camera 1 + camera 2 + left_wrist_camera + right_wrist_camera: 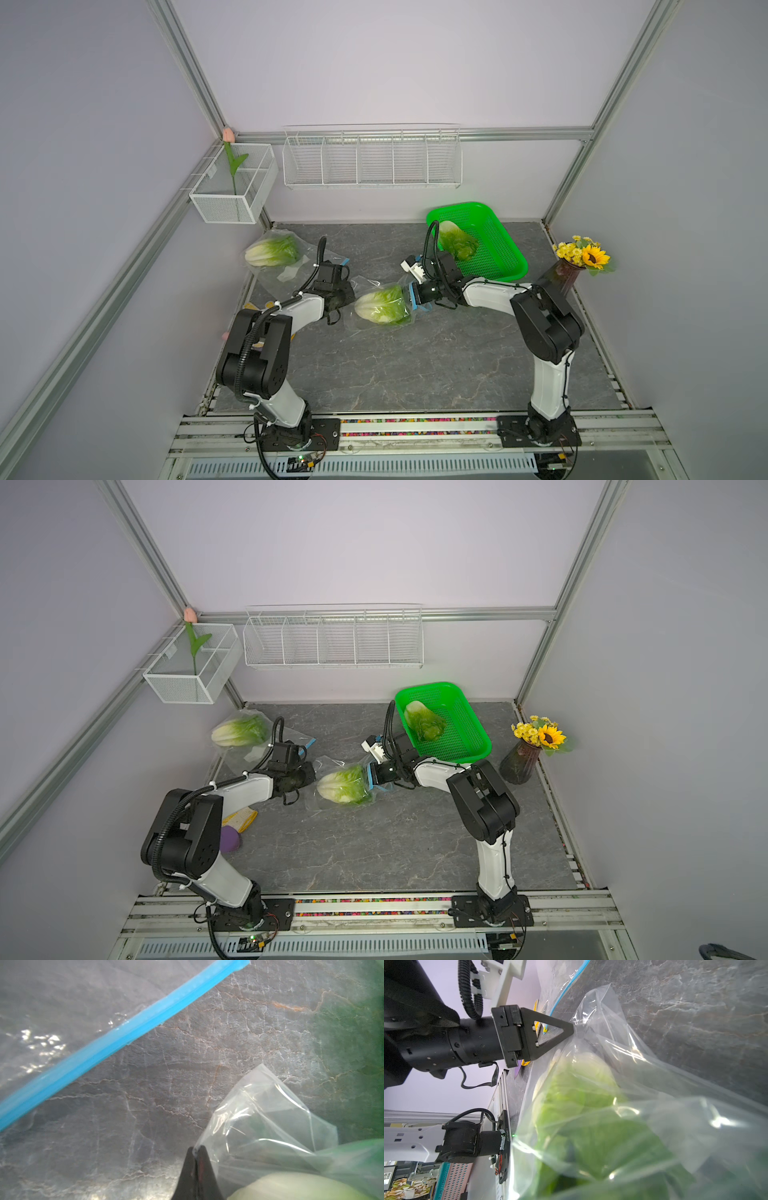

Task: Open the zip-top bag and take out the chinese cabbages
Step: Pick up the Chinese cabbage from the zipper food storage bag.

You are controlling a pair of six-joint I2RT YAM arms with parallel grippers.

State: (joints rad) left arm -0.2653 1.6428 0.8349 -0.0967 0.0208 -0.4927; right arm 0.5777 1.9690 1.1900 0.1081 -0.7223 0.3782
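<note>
The pale-green chinese cabbage lies inside the clear zip-top bag on the grey tabletop. The bag's corner is pinched by the left gripper's jaws. The right gripper's jaws are pressed together at the leafy end. The leaves are judged soft, so the firmer ribs should be gripped.

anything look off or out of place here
A purple rounded object and a yellow-edged flat item lie at the left edge of the grey stone-pattern table, looking like stray clutter. Nothing looks spilled or damaged.
</note>
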